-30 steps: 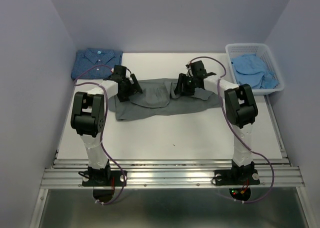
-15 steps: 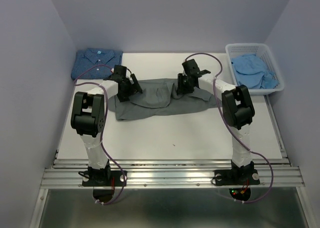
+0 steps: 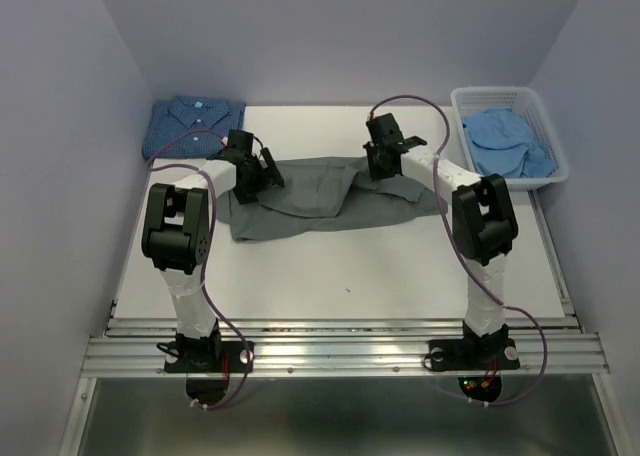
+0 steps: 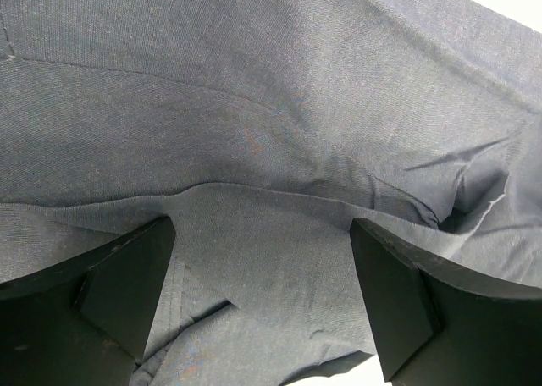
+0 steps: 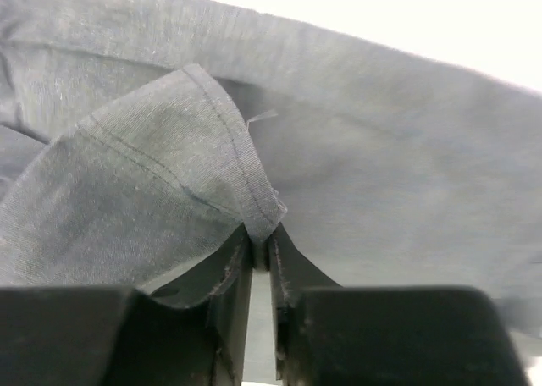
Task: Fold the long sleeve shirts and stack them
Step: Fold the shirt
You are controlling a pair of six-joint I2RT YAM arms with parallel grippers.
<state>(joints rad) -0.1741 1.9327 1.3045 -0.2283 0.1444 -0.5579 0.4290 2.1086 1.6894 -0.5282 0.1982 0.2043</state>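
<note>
- Grey shirt (image 3: 320, 198) lies spread crosswise on the far half of the white table (image 3: 350, 276). It is rumpled and partly folded over itself, long axis left to right, spanning the gap between the two arms.
- Right claw (image 5: 261, 255): all but closed, fingers (image 5: 233, 276) pinching a stitched hem fold of the grey shirt. The fold rises out of the pinch as a raised flap, mostly to the left. Only a thin slit shows between the fingers lower down.
- Top view: right claw sits at the shirt's far edge, right of centre, pointed down into the cloth.
- Left claw (image 4: 262, 293): spread wide, nothing gripped between the fingers (image 4: 118, 293). Grey cloth with seams and creases fills its wrist view. Can't tell whether the tips touch the cloth or hang just above it.
- Top view: left claw is over the shirt's left end, near its far edge.
- Dotted shirt (image 3: 195, 124), dark blue, is folded with the collar showing. It sits at the table's far left corner, apart from the grey shirt and just beyond the left claw.
- Pale blue shirt (image 3: 505, 141) lies bunched in the white lattice basket (image 3: 492, 92) at the far right corner, well apart from the dotted shirt.
- Both arms reach forward from their bases at the near edge, elbows raised, cables looping over them.
</note>
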